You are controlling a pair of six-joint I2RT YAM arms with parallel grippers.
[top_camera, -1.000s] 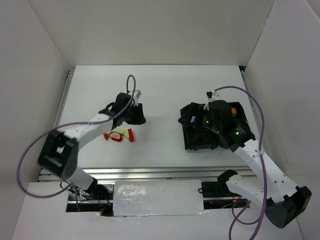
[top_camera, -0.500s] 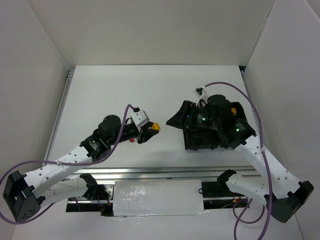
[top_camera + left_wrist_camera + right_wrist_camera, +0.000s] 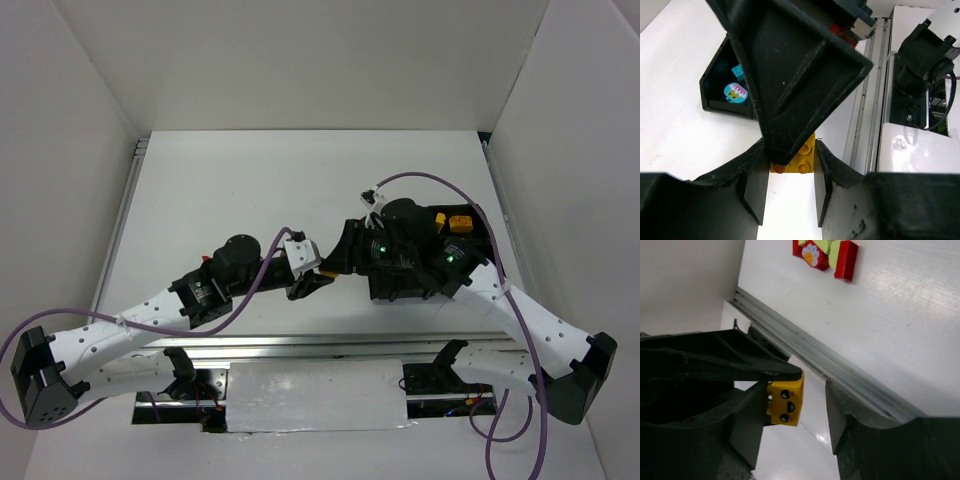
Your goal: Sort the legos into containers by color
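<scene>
Yellow brick (image 3: 796,159) is up in the air just left of the tray (image 3: 722,106), pinched tight in my left gripper (image 3: 312,280), with the right gripper (image 3: 792,412) half open around it, so if left lets go before right clamps, it's gonna drop.

Brick (image 3: 793,159) between left claw (image 3: 789,187) and right claw (image 3: 790,415), just left of tray (image 3: 398,290)
</scene>
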